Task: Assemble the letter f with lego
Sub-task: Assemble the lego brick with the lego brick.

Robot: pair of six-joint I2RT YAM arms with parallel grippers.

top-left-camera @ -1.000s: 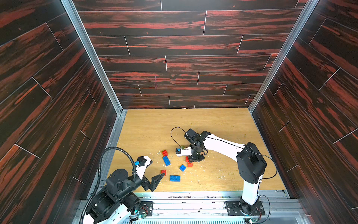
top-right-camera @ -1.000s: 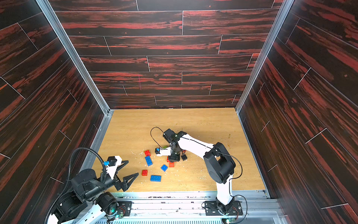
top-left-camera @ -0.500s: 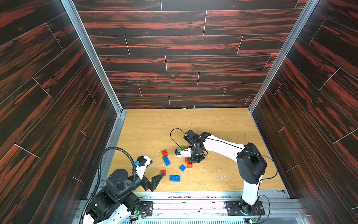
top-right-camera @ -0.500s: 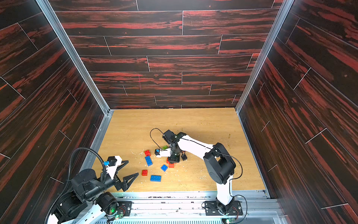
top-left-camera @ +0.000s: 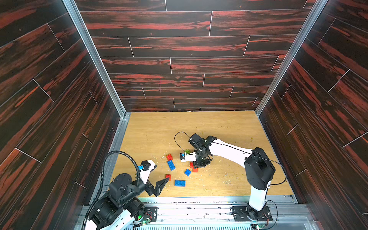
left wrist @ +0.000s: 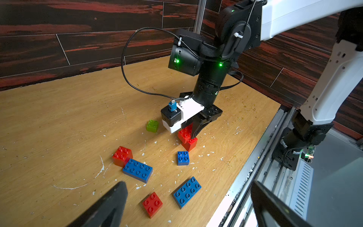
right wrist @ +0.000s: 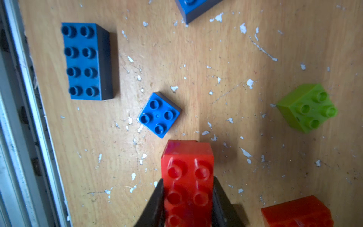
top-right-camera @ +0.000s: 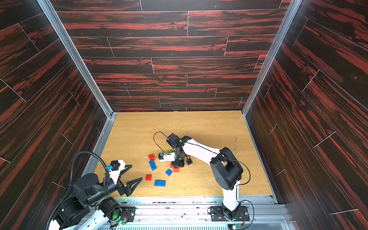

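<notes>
The right gripper point(right wrist: 188, 179) clamps a red oblong brick point(right wrist: 187, 155) mid-table; in a top view the blue bricks point(top-left-camera: 171, 165) lie at its 8 o'clock, the green brick point(top-left-camera: 187, 151) at 11. The left gripper point(top-right-camera: 136, 172) gapes wide, empty

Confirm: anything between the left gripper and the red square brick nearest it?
Nothing visible. The open left gripper faces the red square brick across bare table; the blue oblong brick lies beside it, apart.
</notes>
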